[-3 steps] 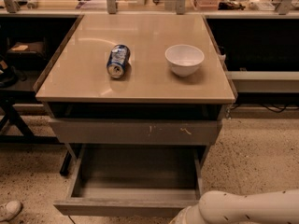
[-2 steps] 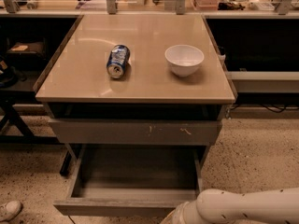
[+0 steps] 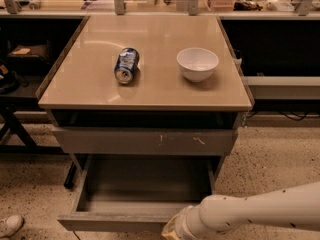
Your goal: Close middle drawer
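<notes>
The gripper sits at the very bottom of my view, at the end of the white arm that reaches in from the lower right. Its tip is down at the front edge of the middle drawer, and most of it is cut off below, so I cannot tell whether it is released or clenched.

The middle drawer is pulled well out from under the table, a shallow grey box with nothing in it that I can see. The gripper meets the front right of centre. To my eye the push should go straight back and level. Pressing so far to one side could twist the box in its runners and jam it, so a steady, slow shove looks wiser than a jab.

Above it is the taller drawer front with pale scratches, set back and nearly shut. On the beige tabletop a soda can lies on its side, with a white bowl upright near it, the two apart. The floor is speckled stone, and a white shoe pokes in at the lower left. A cluttered counter runs along behind.
</notes>
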Tool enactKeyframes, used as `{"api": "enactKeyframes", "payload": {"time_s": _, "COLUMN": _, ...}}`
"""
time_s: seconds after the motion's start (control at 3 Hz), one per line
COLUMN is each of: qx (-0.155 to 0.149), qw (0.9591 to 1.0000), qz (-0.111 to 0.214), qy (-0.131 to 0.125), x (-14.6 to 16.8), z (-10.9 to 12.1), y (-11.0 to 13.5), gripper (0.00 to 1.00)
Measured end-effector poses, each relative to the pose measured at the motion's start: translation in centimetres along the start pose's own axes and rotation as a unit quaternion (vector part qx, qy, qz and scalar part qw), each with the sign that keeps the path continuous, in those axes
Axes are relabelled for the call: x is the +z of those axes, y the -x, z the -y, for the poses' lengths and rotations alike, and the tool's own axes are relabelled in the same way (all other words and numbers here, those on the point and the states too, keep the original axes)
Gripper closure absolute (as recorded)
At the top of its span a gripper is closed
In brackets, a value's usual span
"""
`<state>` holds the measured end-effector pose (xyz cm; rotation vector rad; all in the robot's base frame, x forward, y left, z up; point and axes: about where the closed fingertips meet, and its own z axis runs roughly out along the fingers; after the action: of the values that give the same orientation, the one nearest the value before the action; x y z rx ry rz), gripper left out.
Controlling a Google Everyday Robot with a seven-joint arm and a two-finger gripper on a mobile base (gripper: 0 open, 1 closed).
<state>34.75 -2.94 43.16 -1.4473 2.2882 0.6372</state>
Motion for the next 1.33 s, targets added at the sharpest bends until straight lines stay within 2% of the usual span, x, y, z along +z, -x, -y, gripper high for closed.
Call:
{"api": "enactKeyframes", "payload": {"time_s": 0.33, "qx": -0.017, "qw": 0.9998, "qz": -0.006, "qy": -0.005, "x": 0.9, "z": 1.1, "y": 1.1, "gripper": 1.00}}
{"api": "enactKeyframes", "payload": {"time_s": 0.67, "qx": -0.022, "qw": 0.9994, "qz": -0.018, "qy": -0.018, "x": 1.6, "z": 2.0, "y": 1.7, "gripper": 1.00}}
{"api": "enactKeyframes", "payload": {"time_s": 1.0, "qx": -0.028, "qw": 0.9993, "qz": -0.019, "qy": -0.016, "x": 2.0, "z": 1.9, "y": 2.2, "gripper": 0.82}}
{"api": "enactKeyframes", "payload": {"time_s": 1.33, "qx": -0.028, "qw": 0.9993, "qz": -0.019, "qy": -0.016, "x": 2.0, "z": 1.9, "y": 2.2, "gripper": 0.59}}
